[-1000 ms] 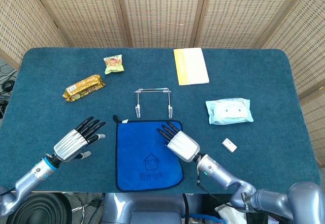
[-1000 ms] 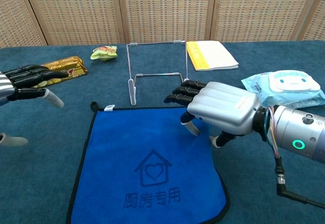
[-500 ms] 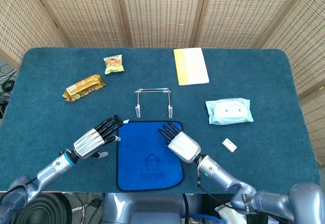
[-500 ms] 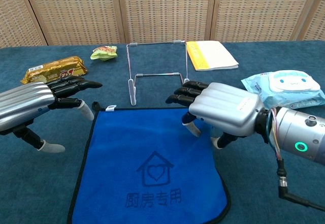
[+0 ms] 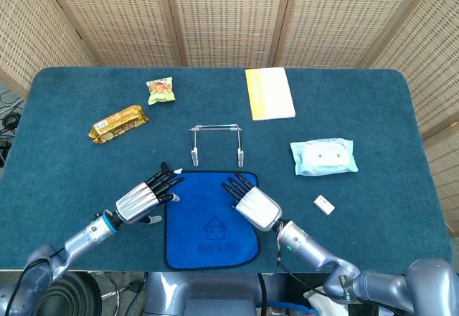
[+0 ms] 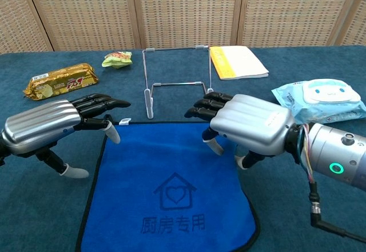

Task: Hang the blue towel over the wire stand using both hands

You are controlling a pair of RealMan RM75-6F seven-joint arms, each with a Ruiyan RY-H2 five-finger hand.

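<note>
Blue towel (image 5: 210,219), flat on the bench (image 5: 373,115), near edge, printed house motif up; far hem just short of the wire stand (image 5: 215,144), which stands upright and bare.

Left hand (image 6: 43,127): fingers extended and apart, tips at the towel's far-left corner, nothing held.

Right hand (image 6: 246,122): fingers extended over the far-right corner, thumb down near the cloth, no grip evident.

Risk, judged: uneven corner pinches would lift the towel skewed; a dragged hem or knuckle could tip the light stand.

Beyond: yellow booklet (image 5: 270,93), wipes pack (image 5: 323,156), biscuit packet (image 5: 118,122), green snack bag (image 5: 161,90), small white box (image 5: 324,204).
</note>
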